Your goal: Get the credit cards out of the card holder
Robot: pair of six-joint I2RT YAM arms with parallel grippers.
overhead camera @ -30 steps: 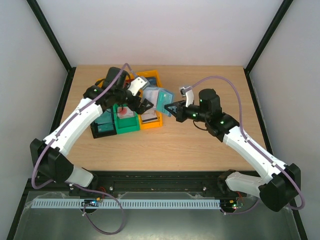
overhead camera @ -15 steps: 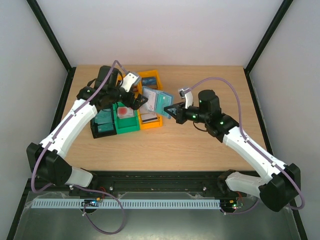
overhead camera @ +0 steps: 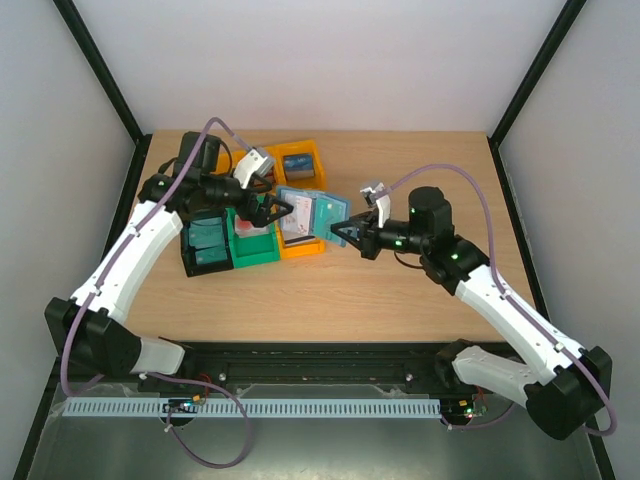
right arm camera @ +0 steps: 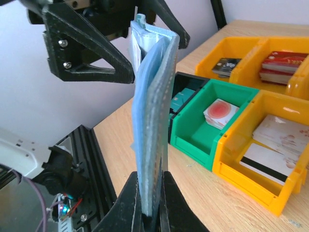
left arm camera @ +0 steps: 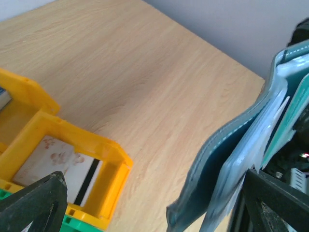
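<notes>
Right wrist view: one teal-blue card holder [right arm camera: 150,111] is held upright in the air, well above the table. The right gripper [right arm camera: 150,180] pinches its lower edge, both fingers closed on it. The left gripper [right arm camera: 158,62] is spread wide, with one finger on either side of the holder's top; whether they touch it cannot be told. Six bins sit below: four orange bins [right arm camera: 244,179], one green bin [right arm camera: 193,144] and one black bin [right arm camera: 189,77]. Credit cards [right arm camera: 222,112] lie in the orange and green bins, some stacked, so their number cannot be counted.

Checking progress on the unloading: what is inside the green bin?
The green bin holds a white card with a red circle, topping a small stack; whatever lies beneath it is covered.
</notes>
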